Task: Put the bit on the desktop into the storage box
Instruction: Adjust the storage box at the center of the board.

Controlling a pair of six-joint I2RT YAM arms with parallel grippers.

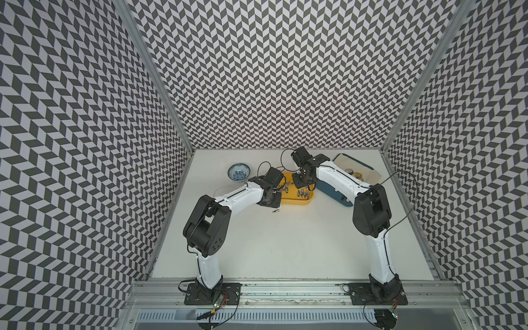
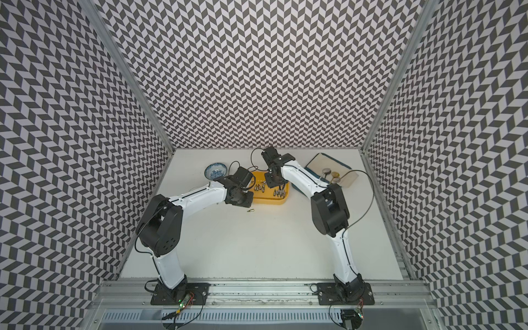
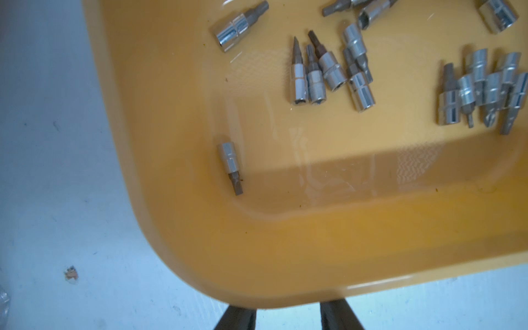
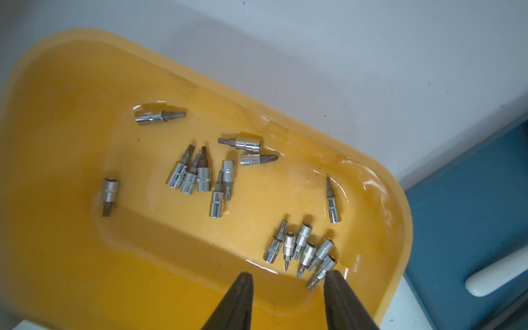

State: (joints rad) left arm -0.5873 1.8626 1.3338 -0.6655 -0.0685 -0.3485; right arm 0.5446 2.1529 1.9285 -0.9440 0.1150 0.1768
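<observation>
Blue tray (image 1: 333, 192) just beside storage box (image 1: 297, 201); patterned bowl (image 1: 239, 172) near opposite side.

On the table (image 1: 285, 243) the storage box (image 1: 297, 202) sits toward the back, about midway across, with a bowl (image 1: 239, 172) behind it to the left and a tray (image 1: 333, 194) just beside it on the right. One bit (image 1: 275, 211) lies on the table just before the box's front left corner, apart from it. Inside the box, a lone bit (image 4: 110, 195) lies at the end away from the tray, a cluster (image 4: 197, 177) near the middle, and a second cluster (image 4: 303, 248) toward the tray end.
</observation>
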